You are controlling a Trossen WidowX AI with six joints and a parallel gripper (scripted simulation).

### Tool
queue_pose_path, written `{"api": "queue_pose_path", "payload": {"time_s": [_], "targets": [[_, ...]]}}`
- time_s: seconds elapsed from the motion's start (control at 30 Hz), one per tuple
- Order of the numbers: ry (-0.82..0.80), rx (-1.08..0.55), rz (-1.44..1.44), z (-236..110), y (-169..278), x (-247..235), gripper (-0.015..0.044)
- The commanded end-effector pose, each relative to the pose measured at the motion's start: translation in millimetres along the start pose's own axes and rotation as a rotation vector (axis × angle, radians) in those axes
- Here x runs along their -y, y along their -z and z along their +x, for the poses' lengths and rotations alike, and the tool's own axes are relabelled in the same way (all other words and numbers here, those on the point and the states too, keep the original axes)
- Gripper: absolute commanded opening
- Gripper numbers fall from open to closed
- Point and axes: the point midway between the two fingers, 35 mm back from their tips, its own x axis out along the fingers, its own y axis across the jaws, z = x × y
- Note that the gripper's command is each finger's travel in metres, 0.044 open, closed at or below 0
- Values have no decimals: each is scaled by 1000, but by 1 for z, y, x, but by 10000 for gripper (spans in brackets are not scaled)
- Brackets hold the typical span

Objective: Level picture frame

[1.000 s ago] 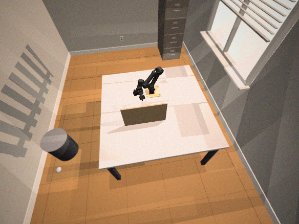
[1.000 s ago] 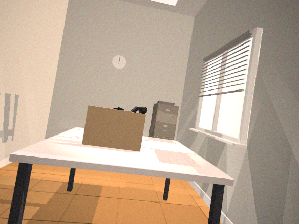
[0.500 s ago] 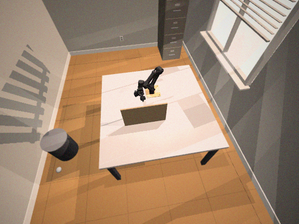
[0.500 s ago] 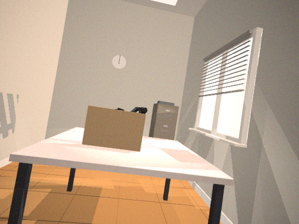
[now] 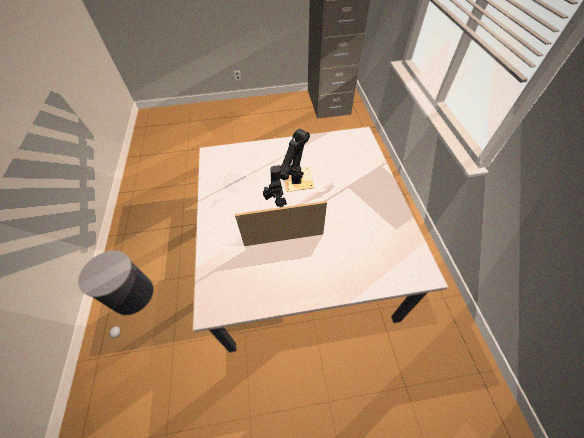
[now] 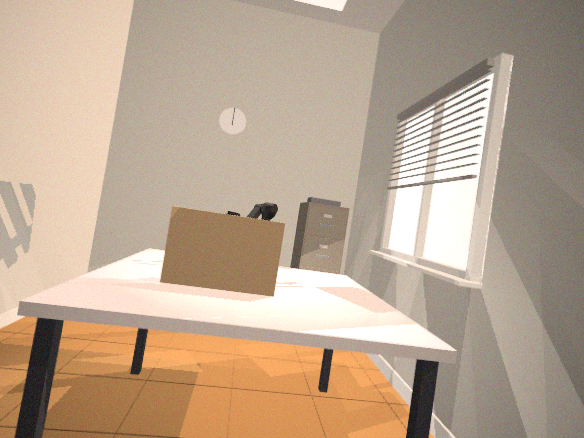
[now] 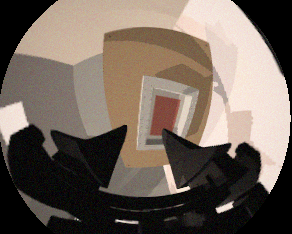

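Seemingly unmarked frame [image 7: 165, 115] beyond parted claw [image 7: 145, 138]

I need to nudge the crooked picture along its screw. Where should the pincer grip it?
Probably by the two long pale edges of the picture frame, coming straight at its face on the brown panel. The open pincer already points at it with fingers wide apart, touching nothing. Only the raised border offers opposing sides.
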Motion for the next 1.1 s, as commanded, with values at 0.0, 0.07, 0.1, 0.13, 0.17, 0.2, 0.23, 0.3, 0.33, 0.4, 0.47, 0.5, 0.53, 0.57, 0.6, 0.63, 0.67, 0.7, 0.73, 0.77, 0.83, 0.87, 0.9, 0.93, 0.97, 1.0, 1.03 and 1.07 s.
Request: {"api": "queue_pose_path", "payload": {"time_s": [0.0, 0.07, 0.1, 0.13, 0.17, 0.2, 0.23, 0.3, 0.33, 0.4, 0.47, 0.5, 0.53, 0.57, 0.6, 0.63, 0.67, 0.7, 0.73, 0.77, 0.83, 0.87, 0.9, 0.93, 0.97, 1.0, 1.03, 1.07], "targets": [[-5, 7, -8, 7, -1, -1, 260], [-5, 7, -8, 7, -1, -1, 260], [-5, 7, -8, 7, -1, -1, 260], [-5, 7, -8, 7, -1, -1, 260], [-5, 7, -8, 7, -1, -1, 260], [-5, 7, -8, 7, -1, -1, 260], [-5, 7, -8, 7, -1, -1, 260], [-5, 7, -8, 7, -1, -1, 260], [-5, 7, -8, 7, -1, -1, 260], [-5, 7, -8, 7, -1, -1, 260], [-5, 7, -8, 9, -1, -1, 260], [-5, 7, -8, 10, -1, -1, 260], [-5, 7, -8, 12, -1, -1, 260], [-5, 7, -8, 13, -1, -2, 260], [-6, 7, -8, 15, -1, -2, 260], [-6, 7, -8, 16, -1, -2, 260], [-6, 7, -8, 18, -1, -2, 260], [-6, 7, -8, 20, -1, -2, 260], [-6, 7, -8, 21, -1, -2, 260], [-6, 7, -8, 23, -1, -2, 260], [-7, 7, -8, 26, -1, -2, 260], [-7, 7, -8, 28, -1, -2, 260], [-7, 7, -8, 29, -1, -2, 260], [-7, 7, -8, 31, -1, -2, 260], [-7, 7, -8, 32, -1, -2, 260], [-8, 7, -8, 34, -1, -2, 260], [-8, 7, -8, 36, -1, -2, 260], [-8, 7, -8, 37, -1, -2, 260]]}}
